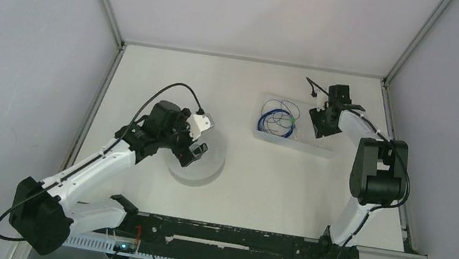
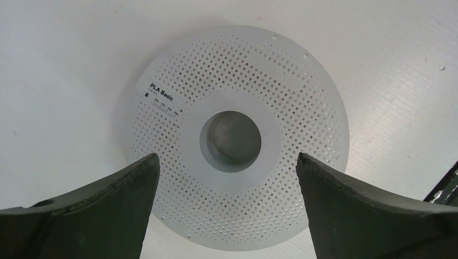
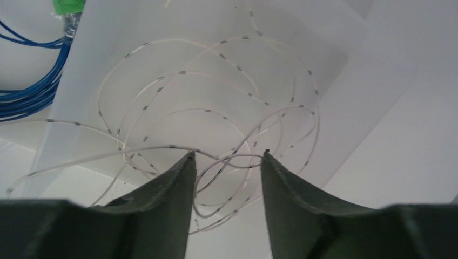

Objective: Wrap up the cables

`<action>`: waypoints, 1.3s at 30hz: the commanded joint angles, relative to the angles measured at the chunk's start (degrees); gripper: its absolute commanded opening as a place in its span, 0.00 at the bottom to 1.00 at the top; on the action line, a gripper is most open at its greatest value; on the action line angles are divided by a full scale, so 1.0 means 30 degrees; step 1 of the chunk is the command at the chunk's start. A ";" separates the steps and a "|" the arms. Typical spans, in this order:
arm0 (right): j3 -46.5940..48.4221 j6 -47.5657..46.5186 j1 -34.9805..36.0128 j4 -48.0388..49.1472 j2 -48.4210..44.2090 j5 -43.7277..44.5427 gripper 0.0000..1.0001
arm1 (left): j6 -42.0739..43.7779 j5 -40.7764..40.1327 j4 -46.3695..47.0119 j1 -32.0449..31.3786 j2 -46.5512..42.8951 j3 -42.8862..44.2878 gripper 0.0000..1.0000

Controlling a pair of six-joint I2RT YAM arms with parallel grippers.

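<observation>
we judge this to be the pick-up step: nothing is wound yet, and the white cable lies in loose, tangled loops in the clear tray just right of centre toward the back of the table. it is a very thin, limp strand, pale with small grey marks along it, and it will sag and slip easily. beside it in the same tray sits a blue cable, coiled more tightly, with a green tag at its edge.

the right gripper hangs low over the white loops with its fingers parted, and one strand crosses the gap at the fingertips, unpinched as far as we can see. the left gripper is spread wide above the spool, a flat round white plastic disc full of small holes with a smooth hollow hub, and it holds nothing.

next, we think the right fingers must close on a single strand, low enough to catch it, and lift gently so that the other loops don't drag along or knot.
</observation>
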 commanded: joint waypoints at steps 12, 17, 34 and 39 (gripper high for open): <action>0.2247 0.0313 0.0418 -0.0369 -0.4535 0.0115 0.00 | -0.0627 -0.0744 0.0891 0.0092 -0.0438 0.0288 1.00; 0.3406 0.1075 0.0451 -0.1020 -0.7880 -0.0557 0.00 | -0.0801 -0.1578 0.1501 0.0136 -0.0665 0.0133 1.00; 0.6007 0.3418 0.3562 -0.2379 -1.6359 -0.7638 0.00 | -0.0946 -0.3381 0.2739 0.2193 -0.1589 0.0154 1.00; 0.5215 0.3582 0.4115 -0.3009 -1.6647 -1.0062 0.00 | -0.0511 -0.2868 0.2244 0.2289 -0.1928 0.0197 1.00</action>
